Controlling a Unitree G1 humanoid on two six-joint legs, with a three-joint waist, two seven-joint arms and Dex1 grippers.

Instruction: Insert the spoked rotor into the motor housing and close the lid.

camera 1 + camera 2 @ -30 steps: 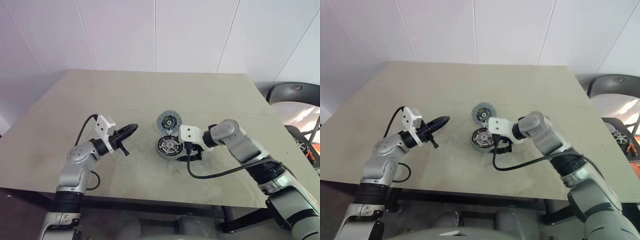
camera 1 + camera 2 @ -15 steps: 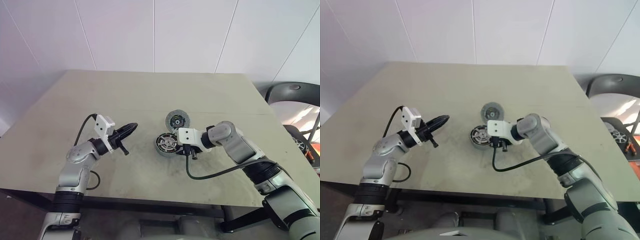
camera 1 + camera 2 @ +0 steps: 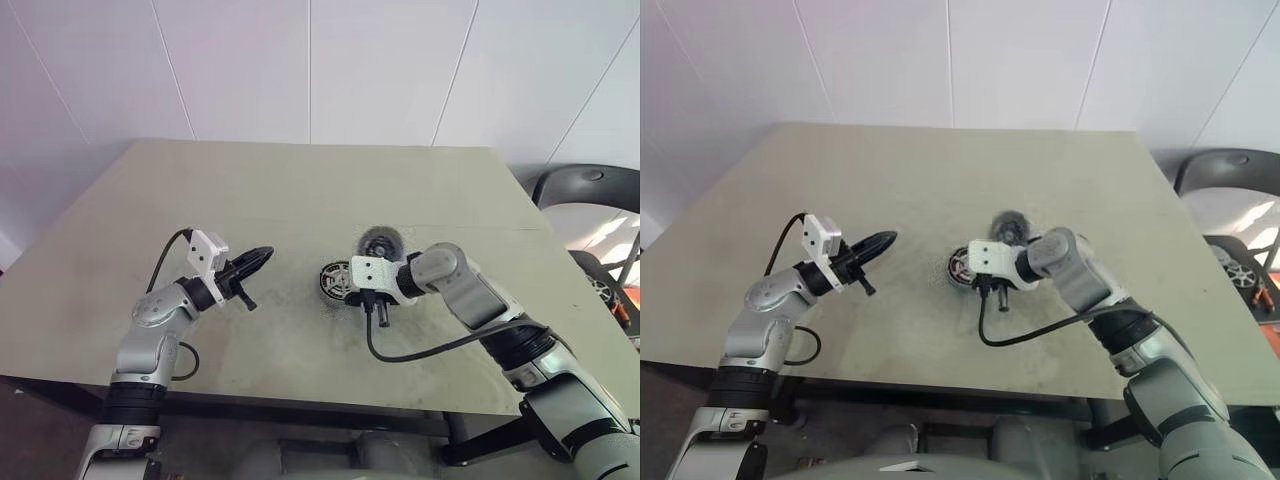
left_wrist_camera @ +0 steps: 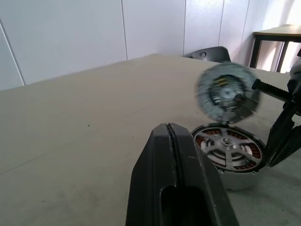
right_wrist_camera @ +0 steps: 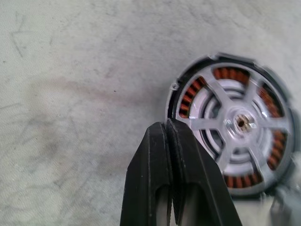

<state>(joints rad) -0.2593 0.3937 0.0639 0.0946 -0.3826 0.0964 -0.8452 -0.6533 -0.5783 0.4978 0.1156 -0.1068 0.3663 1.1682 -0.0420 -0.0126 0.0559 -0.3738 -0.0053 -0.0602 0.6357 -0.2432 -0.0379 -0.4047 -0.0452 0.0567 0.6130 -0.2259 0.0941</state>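
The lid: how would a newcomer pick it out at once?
Start at the tan table and find the right pincer near its middle. Just beyond it, the lid is the blurred grey disc with a dark centre, above the motor housing with copper windings.

Desk (image 3: 300,190): plain beige top, faintly scuffed and smudged, thin line running across its width past the middle. Housing (image 3: 338,284) sits on desk right of centre, upright, open side up; rotor (image 5: 240,123) seated inside, silver spokes over copper windings. Lid (image 3: 382,243) just behind housing, blurred, appears tilted on edge; contact with desk cannot be told. Black cable (image 3: 420,350) trails over desk near front edge.
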